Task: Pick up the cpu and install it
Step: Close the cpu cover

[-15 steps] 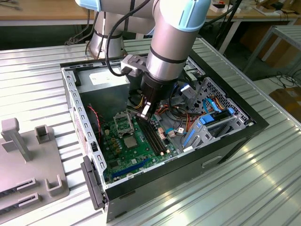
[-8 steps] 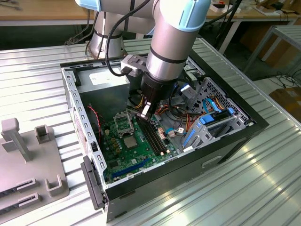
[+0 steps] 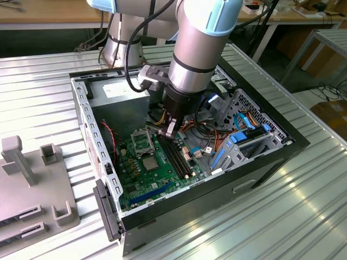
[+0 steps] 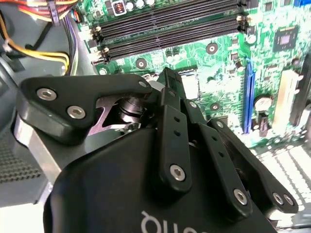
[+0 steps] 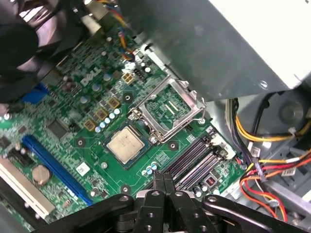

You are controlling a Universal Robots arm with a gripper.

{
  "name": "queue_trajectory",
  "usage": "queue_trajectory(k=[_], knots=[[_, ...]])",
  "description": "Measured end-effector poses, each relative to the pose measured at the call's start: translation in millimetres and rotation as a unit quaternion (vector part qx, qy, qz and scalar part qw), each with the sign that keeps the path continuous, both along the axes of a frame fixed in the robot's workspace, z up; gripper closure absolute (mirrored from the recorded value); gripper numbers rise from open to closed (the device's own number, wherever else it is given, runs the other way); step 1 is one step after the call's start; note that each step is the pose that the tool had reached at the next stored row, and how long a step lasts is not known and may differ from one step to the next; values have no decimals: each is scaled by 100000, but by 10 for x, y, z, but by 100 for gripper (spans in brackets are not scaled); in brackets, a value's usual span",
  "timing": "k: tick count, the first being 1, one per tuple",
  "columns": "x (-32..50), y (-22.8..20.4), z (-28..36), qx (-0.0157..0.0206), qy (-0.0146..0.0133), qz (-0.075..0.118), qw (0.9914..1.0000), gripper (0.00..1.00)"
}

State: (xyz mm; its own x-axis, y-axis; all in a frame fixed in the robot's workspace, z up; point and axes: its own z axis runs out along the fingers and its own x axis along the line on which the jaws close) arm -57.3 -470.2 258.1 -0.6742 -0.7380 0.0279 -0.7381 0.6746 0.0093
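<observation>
Well, nothing is held now: the hand (image 5: 163,178) hangs low with its fingers pressed together and empty. The cpu (image 5: 127,144) lies flat in its socket just ahead of them. Beyond it the socket's metal frame stands open; both grasp and placing are done.

place: robotics workshop | evidence: open computer case (image 3: 217,189) on ribbed metal table (image 3: 303,216) | wooden workbenches (image 3: 43,13) behind

1 cpu (image 5: 127,144), 1 socket frame (image 5: 170,109), 1 green board (image 5: 73,141), 1 pc case (image 3: 190,208).
</observation>
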Motion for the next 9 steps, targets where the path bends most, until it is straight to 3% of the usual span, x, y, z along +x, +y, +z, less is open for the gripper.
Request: queue_trajectory(k=[9], knots=[[0, 0, 0, 2, -2, 453, 99999, 89]])
